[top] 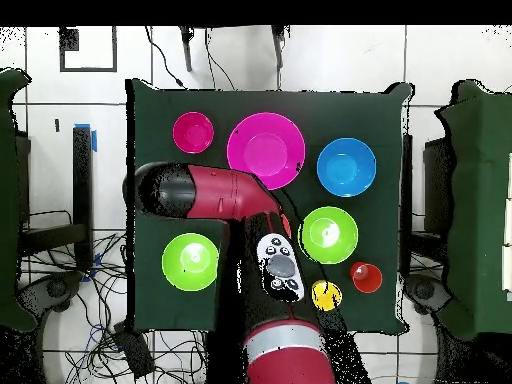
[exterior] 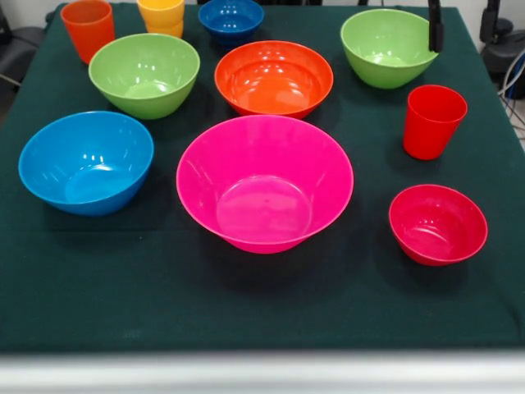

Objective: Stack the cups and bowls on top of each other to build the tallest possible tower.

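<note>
Green-clothed bench (exterior: 262, 312) with nothing stacked yet. Pink bowl (exterior: 264, 182) at centre; light blue bowl (exterior: 86, 162) at 9 o'clock, orange bowl (exterior: 274, 79) at 12, red cup (exterior: 433, 121) at 2, small red bowl (exterior: 437, 224) at 4. All containers empty. Tool (exterior: 435, 25) at 1 o'clock; fingers open. Risk: glossy, tapered walls may slip, toppling a tower.

The robot's red and black arm (top: 215, 193) reached out from its base at the bottom of the overhead view, then bent sharply at an elbow and ended in a rounded black joint at the left. In the front view, only a slim black gripper (exterior: 435, 25) tip hung down from the top edge.
</note>
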Available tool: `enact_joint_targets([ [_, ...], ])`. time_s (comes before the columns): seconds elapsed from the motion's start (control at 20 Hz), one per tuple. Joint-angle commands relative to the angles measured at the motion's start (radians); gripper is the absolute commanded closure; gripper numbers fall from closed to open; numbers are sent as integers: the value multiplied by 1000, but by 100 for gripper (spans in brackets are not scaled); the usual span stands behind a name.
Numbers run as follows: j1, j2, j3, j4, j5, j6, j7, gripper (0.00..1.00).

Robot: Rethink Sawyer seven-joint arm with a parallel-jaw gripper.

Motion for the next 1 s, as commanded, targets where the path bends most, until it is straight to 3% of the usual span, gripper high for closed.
enact_joint_targets([
  [0.05, 37, 114, 4, -153, -95, 25, 44, 0],
  [0.55, 30, 200, -6, -255, -110, 40, 3, 0],
  [1.0, 123, 244, -161, -378, -192, 130, 75, 0],
])
